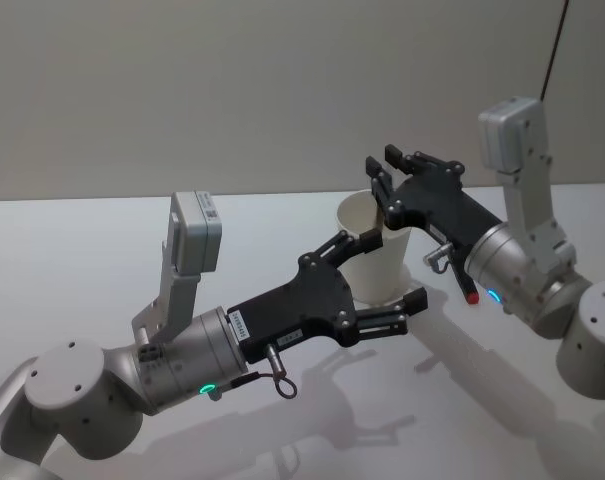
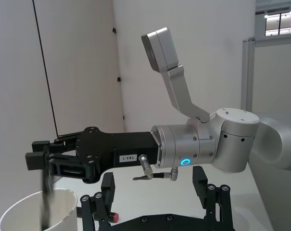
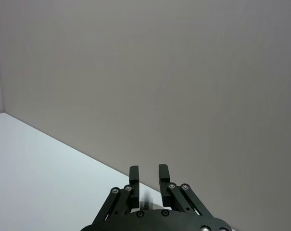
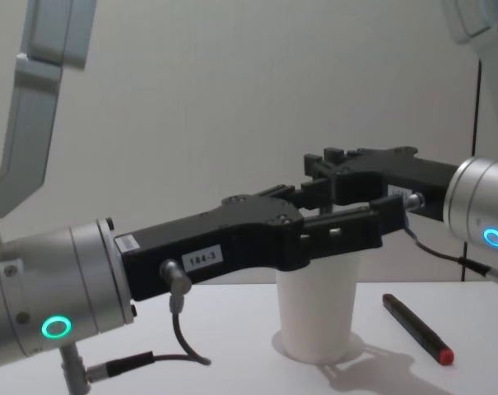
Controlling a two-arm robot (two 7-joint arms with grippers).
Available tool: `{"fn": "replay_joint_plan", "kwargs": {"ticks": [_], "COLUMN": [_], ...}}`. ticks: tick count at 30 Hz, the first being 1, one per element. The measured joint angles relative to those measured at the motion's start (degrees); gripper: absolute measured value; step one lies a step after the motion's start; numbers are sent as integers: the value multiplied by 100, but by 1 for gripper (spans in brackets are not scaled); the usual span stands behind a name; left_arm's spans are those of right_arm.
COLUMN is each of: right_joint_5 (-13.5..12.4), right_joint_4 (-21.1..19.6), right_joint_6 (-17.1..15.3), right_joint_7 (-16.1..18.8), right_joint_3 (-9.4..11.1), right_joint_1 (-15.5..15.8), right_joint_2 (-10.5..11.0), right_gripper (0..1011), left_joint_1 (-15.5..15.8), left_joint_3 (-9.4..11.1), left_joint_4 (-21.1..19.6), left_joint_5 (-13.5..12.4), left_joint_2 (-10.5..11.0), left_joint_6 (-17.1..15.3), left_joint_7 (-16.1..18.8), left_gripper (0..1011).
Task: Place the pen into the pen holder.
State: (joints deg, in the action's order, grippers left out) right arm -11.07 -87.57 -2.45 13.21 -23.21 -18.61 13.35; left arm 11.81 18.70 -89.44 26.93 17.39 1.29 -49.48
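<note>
Drop step: your right end effector (image 3: 148, 171), fingers parted at the pen holder's (image 1: 377, 262) twelve o'clock, lets the pen (image 2: 45, 197) fall in. Next, lift clear. Your left end effector (image 1: 390, 268) sits spread open at seven o'clock.

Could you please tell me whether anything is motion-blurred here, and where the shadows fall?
Left wrist view: the pen is a smeared streak running down into the pen holder, while the right gripper above it is not smeared. Right wrist view: a grey smear between its parted fingers. Head view: grey shadows lie on the table. Chest view: the pen holder's shadow spreads right of its base.
</note>
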Motion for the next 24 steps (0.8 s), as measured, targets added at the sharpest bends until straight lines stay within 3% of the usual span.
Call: {"fn": "replay_joint_plan", "kwargs": {"ticks": [4, 12, 13, 18, 24], "right_joint_5": [6, 12, 13, 15, -38], "right_joint_4": [37, 77, 83, 90, 72], "right_joint_6": [-45, -90, -95, -103, -99], "right_joint_7": [13, 27, 29, 34, 35], "right_joint_3": [-12, -23, -24, -26, -11], "right_joint_1": [-20, -43, -45, -50, -48], "right_joint_2": [-27, -55, -60, -67, -63], "right_gripper": [354, 554, 624, 781, 926], "left_joint_1": [0, 0, 0, 0, 0], "left_joint_3": [0, 0, 0, 0, 0], "left_joint_4": [0, 0, 0, 0, 0], "left_joint_5": [0, 0, 0, 0, 0], "left_joint_2": [0, 0, 0, 0, 0], "left_joint_6": [0, 0, 0, 0, 0], "left_joint_7": [0, 0, 0, 0, 0], "left_gripper": [1001, 1001, 1001, 1001, 1001]}}
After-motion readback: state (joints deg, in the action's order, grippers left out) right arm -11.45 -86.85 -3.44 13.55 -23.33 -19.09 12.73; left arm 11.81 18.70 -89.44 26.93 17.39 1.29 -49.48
